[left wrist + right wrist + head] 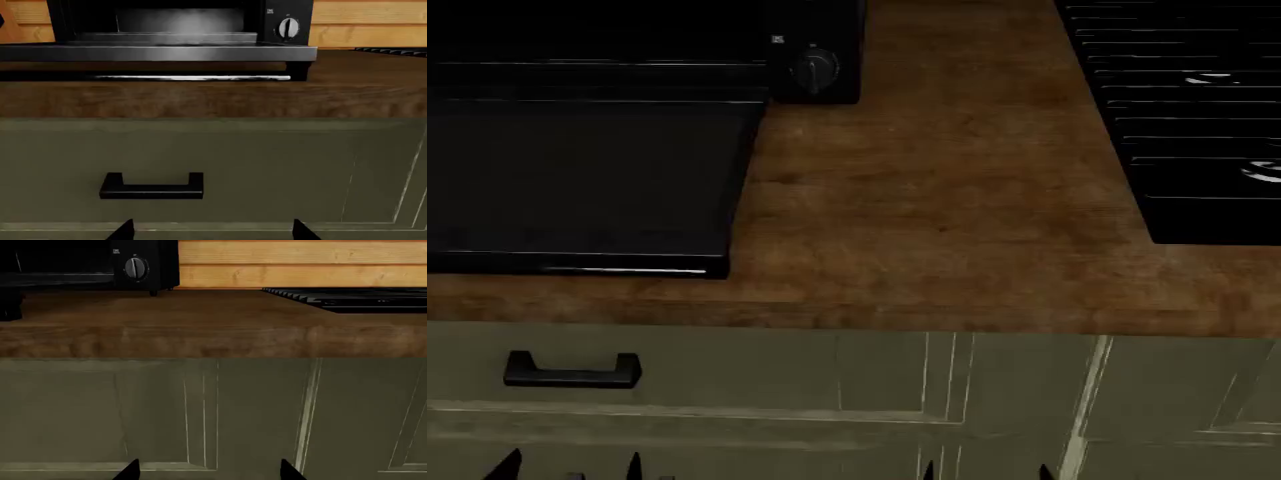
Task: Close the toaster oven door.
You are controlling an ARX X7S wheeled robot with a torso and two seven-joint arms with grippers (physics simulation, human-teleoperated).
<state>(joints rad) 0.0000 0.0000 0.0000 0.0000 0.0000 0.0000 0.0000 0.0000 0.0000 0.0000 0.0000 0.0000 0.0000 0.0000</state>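
the toaster oven (601, 50) sits at about 10 o'clock in the head view, on the wooden counter (961, 200), and the toaster oven door (581, 180) lies fully dropped, flat and level out over the countertop toward the front edge. its slim silver handle (192, 77) runs along the free long edge, nearest the robot; in the left wrist view it shows as a bright bar just under the door's edge, above the counter lip.

judging by its look, the door is a rigid panel of glass and metal hinged at the oven's base, so it should swing as one stiff piece rather than flex. it is probably moderately light, but the glass and smooth handle could be slippery. the best hold seems to be under the handle near its middle, lifting up and pushing toward 12 o'clock.

the cavity is open; a wire rack (167, 36) shows inside, and nothing can be seen on it, though the interior is dark.

the left gripper (212, 231) and right gripper (208, 470) both hang low before the cabinet fronts, fingertips spread wide, holding nothing. the drawer pull (152, 187) is directly ahead of the left one, below the counter
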